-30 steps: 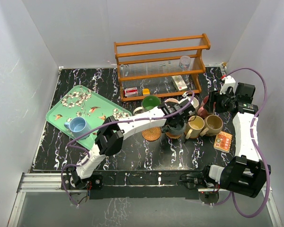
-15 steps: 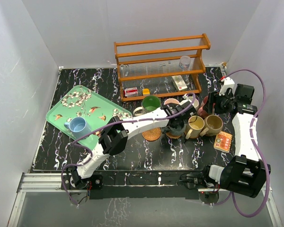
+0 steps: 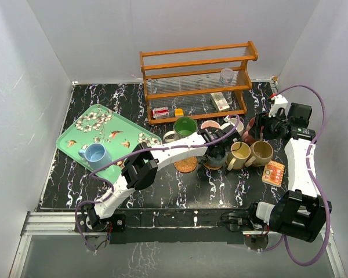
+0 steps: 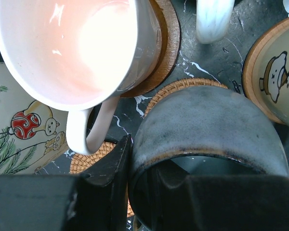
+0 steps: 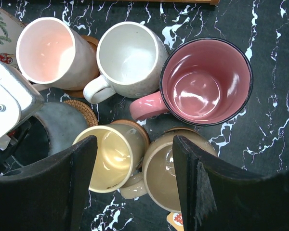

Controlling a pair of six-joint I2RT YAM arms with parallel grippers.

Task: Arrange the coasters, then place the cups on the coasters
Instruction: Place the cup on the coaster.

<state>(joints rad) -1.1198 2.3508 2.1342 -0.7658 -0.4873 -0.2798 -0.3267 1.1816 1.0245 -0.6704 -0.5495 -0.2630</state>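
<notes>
White walls (image 3: pixel 75 35), black marbled table (image 3: pixel 180 194), wooden rack (image 3: pixel 197 61) behind

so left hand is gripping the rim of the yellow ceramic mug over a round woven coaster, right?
Wrong mug: the left hand grips the rim of the dark grey-teal ceramic mug, over the round woven coaster. The left wrist view shows it.

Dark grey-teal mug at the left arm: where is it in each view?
Top external: dark grey-teal glazed ceramic mug at table centre, in the mug cluster.
Left wrist: fills the lower centre and right.
Right wrist: left edge, mid-height, partly hidden.
Shared landmark: white mug with pink interior right beside it.
</notes>
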